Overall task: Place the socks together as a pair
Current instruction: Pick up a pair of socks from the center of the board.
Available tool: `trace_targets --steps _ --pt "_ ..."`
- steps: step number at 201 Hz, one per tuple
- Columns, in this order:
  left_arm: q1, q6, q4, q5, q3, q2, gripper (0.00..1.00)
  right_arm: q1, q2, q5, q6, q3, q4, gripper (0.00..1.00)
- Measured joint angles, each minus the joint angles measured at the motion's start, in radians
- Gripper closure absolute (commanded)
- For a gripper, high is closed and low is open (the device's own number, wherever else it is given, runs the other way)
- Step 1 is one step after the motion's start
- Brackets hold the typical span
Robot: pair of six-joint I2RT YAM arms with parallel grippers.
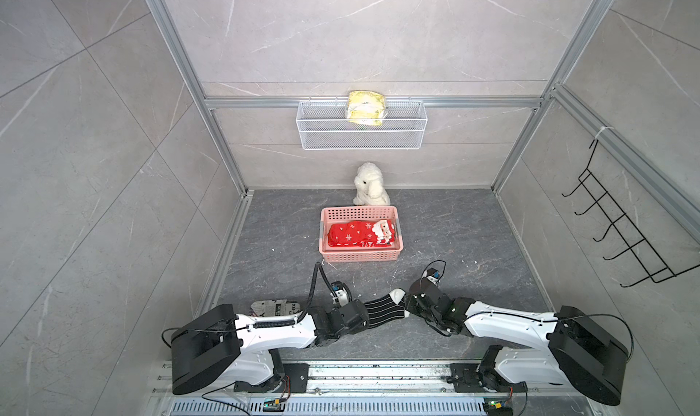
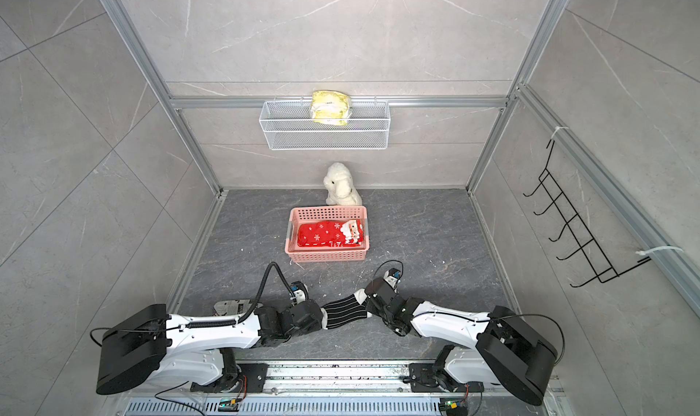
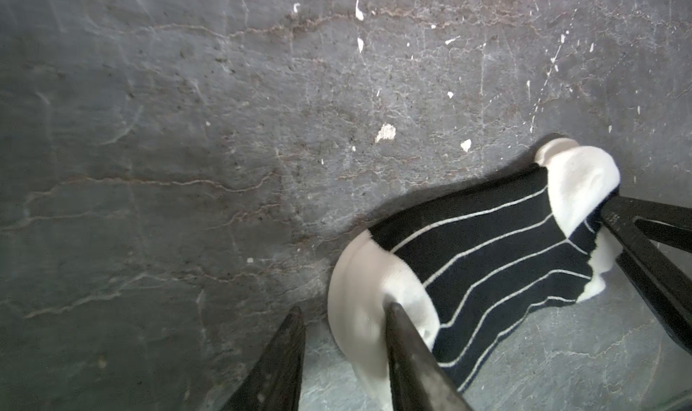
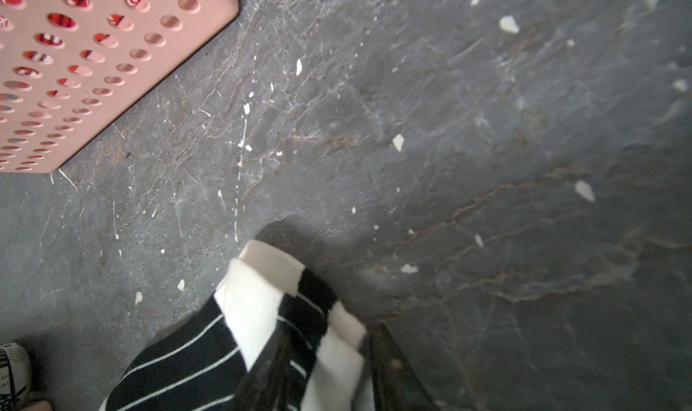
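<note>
Both top views show the black striped socks (image 1: 382, 310) (image 2: 344, 312) spanning the gap between the arms, near the desk's (image 1: 454, 236) front edge. Right pincer (image 4: 331, 326) is narrow, pinching their white end. Left pincer (image 3: 344, 307) stands narrow astride the other white end, bare desk beside one finger; whether it grips, I cannot tell. A newsprint-patterned sock (image 1: 272, 307) lies beside the left arm; farther back, red Santa socks (image 1: 360, 236) fill a pink basket (image 1: 360, 258).
</note>
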Motion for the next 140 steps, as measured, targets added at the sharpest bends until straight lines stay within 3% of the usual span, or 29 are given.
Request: trace_targets --steps 83,95,113,140 --pt "0.000 0.006 0.036 -0.006 0.021 0.067 0.72 -0.001 0.039 0.001 0.000 -0.008 0.061 0.73" --pt "0.000 0.010 0.045 -0.006 0.021 0.072 0.75 -0.002 0.042 0.001 0.001 -0.009 0.066 0.78" --pt "0.000 0.014 0.058 -0.004 0.019 0.079 0.88 -0.003 0.043 0.001 0.002 -0.011 0.066 0.85" --pt "0.000 0.031 0.080 -0.002 0.019 0.084 0.96 -0.003 0.043 -0.002 0.002 -0.014 0.065 0.97"
